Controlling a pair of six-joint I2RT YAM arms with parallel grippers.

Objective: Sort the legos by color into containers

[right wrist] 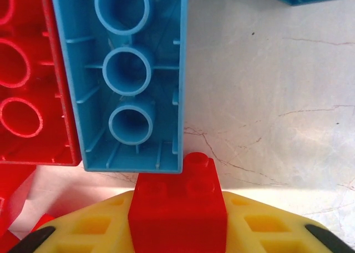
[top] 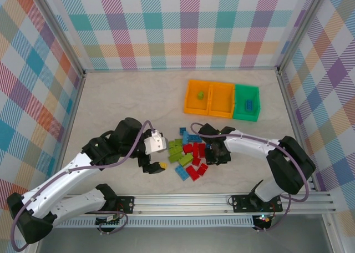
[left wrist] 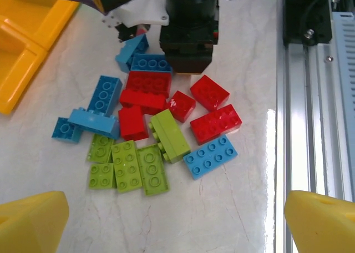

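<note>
1. Red, blue and lime legos (top: 188, 153) lie heaped at the centre of the top view, between the two arms. The containers (top: 222, 99), two orange and one green joined in a row, sit up and right of the heap. The right gripper (top: 212, 153) is down at the heap's right edge and is the nearer arm to the bins. The left gripper (top: 154, 167) hangs at the heap's lower left.
2. Left wrist view: its yellow fingertips (left wrist: 30, 222) stand wide apart in the bottom corners, holding nothing. The heap lies above them, mid-frame.
3. Right wrist view: a small red brick (right wrist: 177, 206) sits at bottom centre with yellow fingers (right wrist: 83, 231) against both its sides, apparently clamped on it. An upturned blue brick (right wrist: 127, 81) lies just above it, seeming to touch, with its long axis running up the frame. A straight lift looks needed to clear it.
</note>
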